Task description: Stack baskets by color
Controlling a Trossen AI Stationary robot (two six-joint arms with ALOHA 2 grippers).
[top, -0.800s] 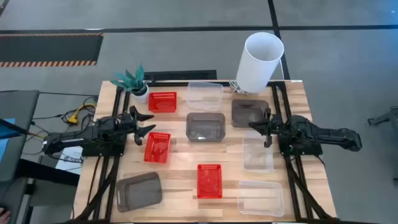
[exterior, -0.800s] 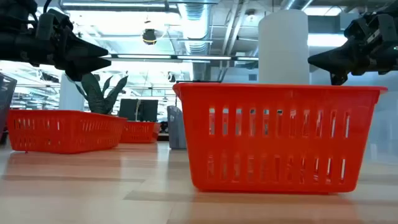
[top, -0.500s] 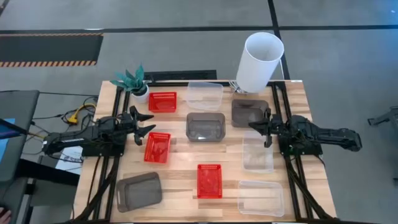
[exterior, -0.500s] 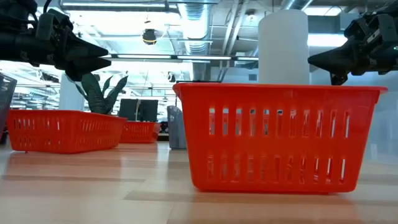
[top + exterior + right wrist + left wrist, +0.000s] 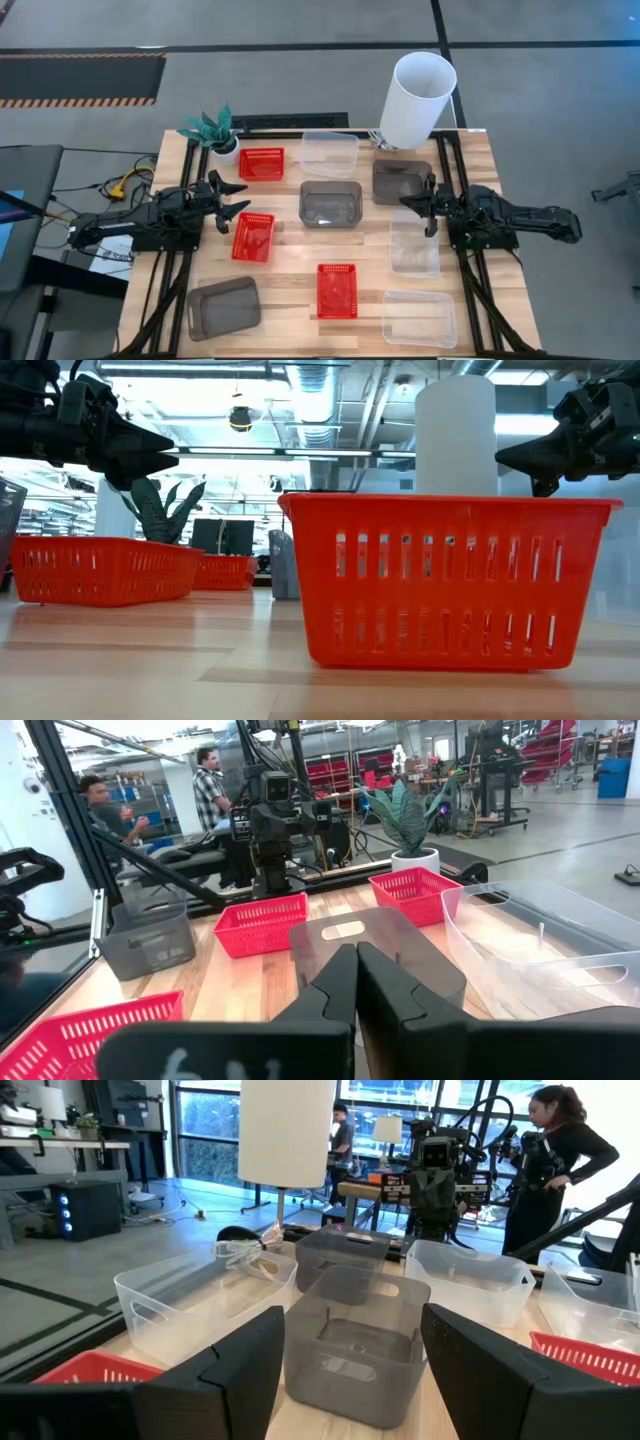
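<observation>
Nine baskets stand apart on the wooden table. The red ones are at the far left [image 5: 261, 163], the middle left [image 5: 253, 237] and the near middle [image 5: 337, 290]. The grey ones are at the centre [image 5: 331, 203], the far right [image 5: 401, 181] and the near left [image 5: 222, 307]. The clear ones are at the far middle [image 5: 329, 153], the right [image 5: 414, 243] and the near right [image 5: 419, 317]. My left gripper [image 5: 232, 196] hovers open, left of the centre grey basket [image 5: 350, 1340]. My right gripper [image 5: 412, 203] hovers shut, over the near edge of the far-right grey basket [image 5: 375, 945].
A tall white cylinder [image 5: 417, 100] stands at the far right corner and a small potted plant [image 5: 213, 130] at the far left corner. Bare wood shows between the baskets. People stand in the room beyond the table.
</observation>
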